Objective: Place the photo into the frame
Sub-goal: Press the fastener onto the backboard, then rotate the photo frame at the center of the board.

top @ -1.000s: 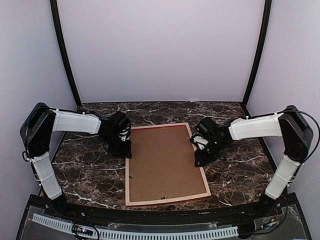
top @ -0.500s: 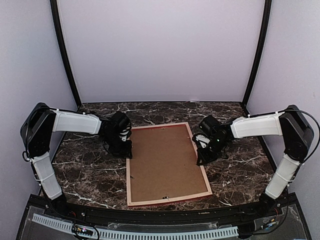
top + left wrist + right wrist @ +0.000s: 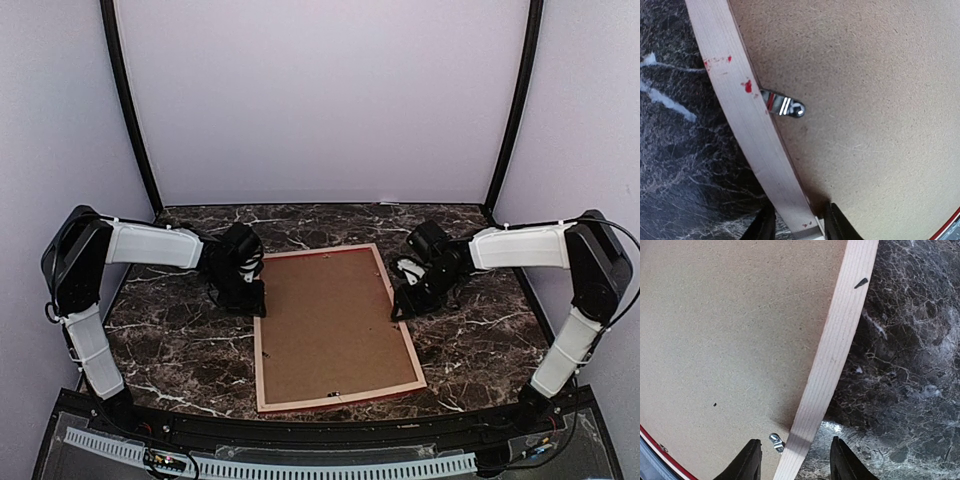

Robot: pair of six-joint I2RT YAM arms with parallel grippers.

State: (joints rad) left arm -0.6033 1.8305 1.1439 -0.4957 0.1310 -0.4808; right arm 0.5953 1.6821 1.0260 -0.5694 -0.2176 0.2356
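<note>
Marble tabletop point(image 3: 180, 340) has the frame point(image 3: 340, 396) face-down mid-table (photo not visible), light, stiff, thin-railed, so grab the side rails: left gripper point(image 3: 258, 305) seems pinched on one, right gripper point(image 3: 398, 312) has fingers spread astride the other.

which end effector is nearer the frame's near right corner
Right. The right end effector straddles the right rail of the frame, partway up from that corner; the left end effector grips the left rail, across the backing board.
</note>
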